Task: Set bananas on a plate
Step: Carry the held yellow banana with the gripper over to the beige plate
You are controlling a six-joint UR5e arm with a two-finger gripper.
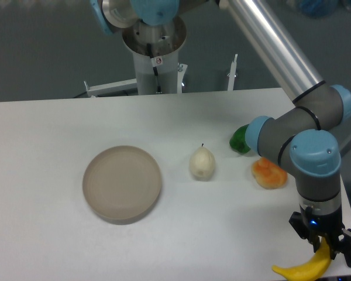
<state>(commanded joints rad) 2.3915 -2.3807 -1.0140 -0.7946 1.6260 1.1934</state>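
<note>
A bright yellow curved banana [305, 268] sits at the bottom right, near the table's front corner. My gripper [322, 243] comes down on its right end and appears shut on it, though the fingers are small and dark. The round beige plate [122, 184] lies far to the left on the white table, with nothing on it.
A pale cream pear [202, 163] stands between plate and arm. A lumpy orange fruit [268, 173] and a green object [240, 140] lie beside the arm's wrist joints. The arm's base column [156, 58] rises at the back. The table's right edge is close to the gripper.
</note>
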